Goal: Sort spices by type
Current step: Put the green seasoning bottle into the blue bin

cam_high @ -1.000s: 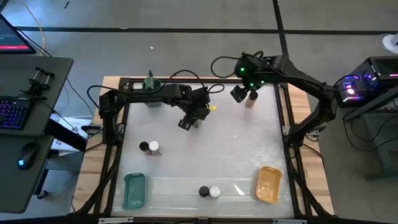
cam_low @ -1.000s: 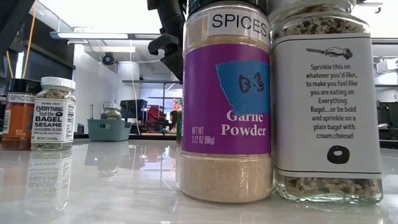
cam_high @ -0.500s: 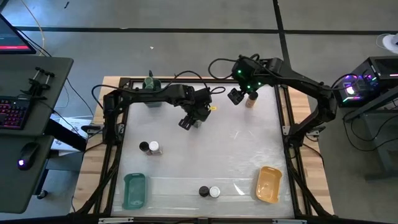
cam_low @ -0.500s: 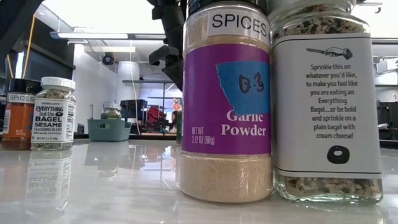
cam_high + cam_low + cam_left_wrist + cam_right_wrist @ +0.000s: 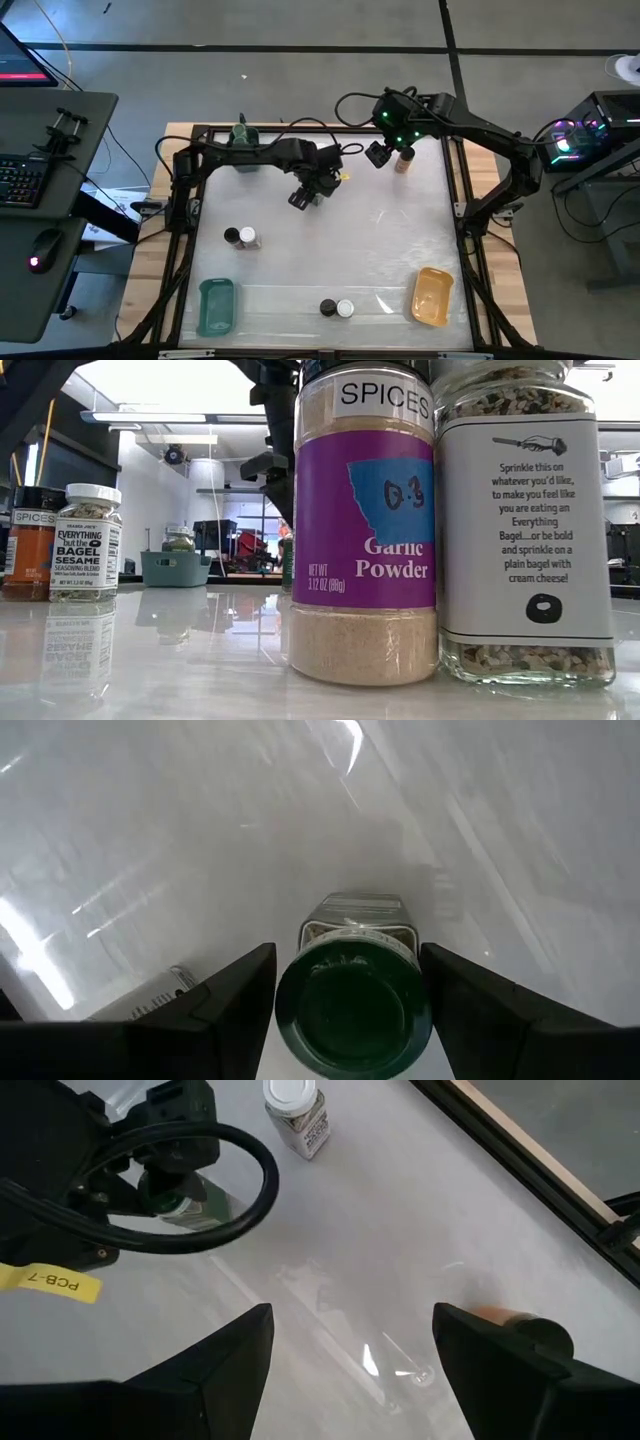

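A green-lidded spice jar point(image 5: 352, 1010) stands upright on the white table. My left gripper point(image 5: 348, 952) hangs open over it, pointing steeply down, one finger on either side of the lid; no touch shows. In the high view this gripper point(image 5: 305, 195) is at the table's far middle. My right gripper point(image 5: 381, 153) waits open and holds nothing at the far right, beside a brown-lidded jar point(image 5: 403, 161). A black-lidded jar point(image 5: 232, 236) and a white-lidded jar point(image 5: 248, 238) stand together at the left. Another such pair point(image 5: 336, 308) stands near the front edge.
A teal tray point(image 5: 216, 305) lies at the front left and an orange tray point(image 5: 432, 295) at the front right. A teal bin point(image 5: 245, 158) with a green-topped jar sits at the far left. A wooden frame point(image 5: 470, 250) borders the table.
My left gripper has sunk toward the green-lidded jar and rolled slightly about its own line, its fingers still apart. The jars have stayed where they were.
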### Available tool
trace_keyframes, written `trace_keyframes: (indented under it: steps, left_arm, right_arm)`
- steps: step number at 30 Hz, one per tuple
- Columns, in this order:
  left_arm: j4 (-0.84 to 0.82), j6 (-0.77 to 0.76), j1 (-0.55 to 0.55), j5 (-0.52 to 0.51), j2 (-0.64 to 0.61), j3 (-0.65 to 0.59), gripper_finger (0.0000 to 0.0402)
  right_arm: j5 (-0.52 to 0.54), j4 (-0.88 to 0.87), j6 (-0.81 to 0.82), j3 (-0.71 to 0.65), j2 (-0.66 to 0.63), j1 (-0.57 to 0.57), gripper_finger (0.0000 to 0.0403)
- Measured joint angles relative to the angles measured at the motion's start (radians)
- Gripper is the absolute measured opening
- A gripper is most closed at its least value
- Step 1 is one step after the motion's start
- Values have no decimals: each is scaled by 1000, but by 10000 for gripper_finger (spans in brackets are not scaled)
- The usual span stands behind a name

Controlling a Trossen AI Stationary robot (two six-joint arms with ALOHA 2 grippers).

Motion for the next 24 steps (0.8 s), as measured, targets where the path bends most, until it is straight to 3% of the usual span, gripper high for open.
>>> trace_keyframes:
  steps: [9, 14, 24]
  left_arm:
    - [-13, -36, 38, 42, 0, 0, 233]
    - [-7, 34, 46, 94, 6, -18, 231]
    - [85, 94, 31, 68, 8, -96, 229]
  right_arm:
    - [-2, 1, -1, 0, 0, 0, 271]
    - [-3, 2, -5, 0, 0, 0, 271]
    - [-3, 11, -7, 1, 0, 0, 271]
